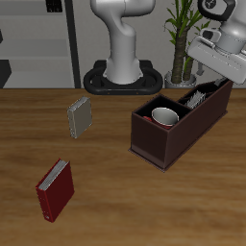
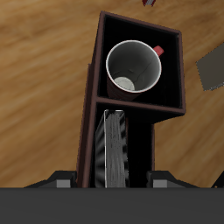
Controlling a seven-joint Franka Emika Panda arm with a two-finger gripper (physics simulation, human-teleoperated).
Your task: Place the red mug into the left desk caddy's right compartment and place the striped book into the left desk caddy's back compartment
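Mug: the red mug (image 1: pixel 165 116) stands upright in the caddy's (image 1: pixel 154 139) large square end section (image 2: pixel 171 74), rim up.
Striped book: on edge in the caddy's narrow back slot (image 2: pixel 115 149).
Claw (image 1: pixel 213 69): above the caddy's far end; grip state cannot be told.
Counter (image 1: pixel 115 202): grey book (image 1: pixel 80 116) and dark red book (image 1: pixel 55 189) lie apart.

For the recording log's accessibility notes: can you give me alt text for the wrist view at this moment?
Looking down into the left desk caddy, the red mug stands upright in its large square right compartment, and the striped book stands on edge in the narrow slot beside it. The gripper hangs directly over the book; its jaws barely show. A small grey book lies on the table.
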